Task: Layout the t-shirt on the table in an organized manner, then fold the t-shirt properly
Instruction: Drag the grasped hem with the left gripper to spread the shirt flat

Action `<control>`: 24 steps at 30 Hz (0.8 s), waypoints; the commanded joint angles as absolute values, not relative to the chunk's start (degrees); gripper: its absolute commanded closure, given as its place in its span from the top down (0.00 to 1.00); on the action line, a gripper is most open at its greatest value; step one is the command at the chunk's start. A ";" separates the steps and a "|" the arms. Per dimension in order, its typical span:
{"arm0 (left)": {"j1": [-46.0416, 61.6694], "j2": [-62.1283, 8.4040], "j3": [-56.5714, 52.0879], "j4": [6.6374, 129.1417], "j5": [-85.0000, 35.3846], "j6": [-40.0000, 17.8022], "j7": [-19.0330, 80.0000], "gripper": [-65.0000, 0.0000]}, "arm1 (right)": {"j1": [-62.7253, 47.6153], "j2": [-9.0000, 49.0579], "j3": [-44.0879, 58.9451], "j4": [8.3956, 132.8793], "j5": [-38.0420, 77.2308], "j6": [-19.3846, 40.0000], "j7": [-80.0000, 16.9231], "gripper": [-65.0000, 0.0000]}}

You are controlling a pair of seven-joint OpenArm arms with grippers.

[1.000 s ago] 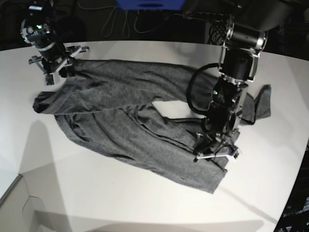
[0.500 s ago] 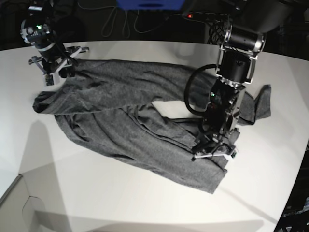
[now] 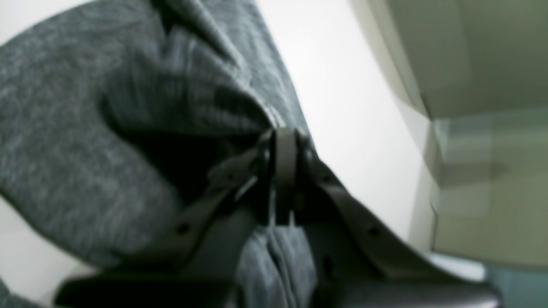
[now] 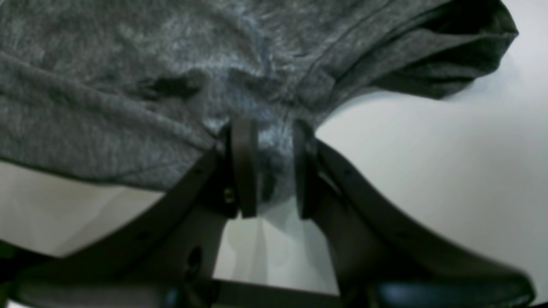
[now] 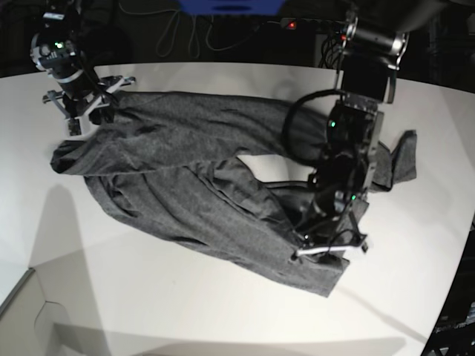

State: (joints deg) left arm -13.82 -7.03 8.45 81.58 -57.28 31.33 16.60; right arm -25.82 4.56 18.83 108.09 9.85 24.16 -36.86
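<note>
The dark grey t-shirt (image 5: 185,193) lies spread and wrinkled across the white table (image 5: 185,297), with one sleeve (image 5: 401,159) at the far right. My left gripper (image 5: 326,251) is raised over the shirt's lower right part. In the left wrist view this gripper (image 3: 282,141) is shut on a bunched fold of the t-shirt (image 3: 85,128). My right gripper (image 5: 85,119) is at the shirt's upper left corner. In the right wrist view its fingers (image 4: 242,167) are part open above the edge of the t-shirt (image 4: 128,85).
Cables and a blue object (image 5: 230,6) sit in the dark behind the table's back edge. The table's curved edge (image 5: 22,289) runs along the front left. The left wrist view shows the table edge (image 3: 424,107) close to the right of the gripper.
My left gripper has shut on the shirt fold, and its arm has shifted slightly toward the table's front. The right gripper stays part open at the upper left corner.
</note>
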 commanded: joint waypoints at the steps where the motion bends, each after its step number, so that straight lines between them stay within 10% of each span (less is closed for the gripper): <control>1: -13.14 -8.22 8.04 84.53 -56.84 30.90 15.60 0.00 | -25.71 4.88 18.95 108.97 10.42 23.96 -35.74 0.23; 24: 23.52 -16.92 -14.37 115.65 -71.87 30.64 15.52 0.00 | -24.13 4.88 19.12 109.49 10.51 23.96 -35.74 0.24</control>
State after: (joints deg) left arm 23.88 -16.14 -13.98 114.43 -69.52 31.07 16.03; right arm -24.38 4.58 18.94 108.18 9.87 24.21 -36.91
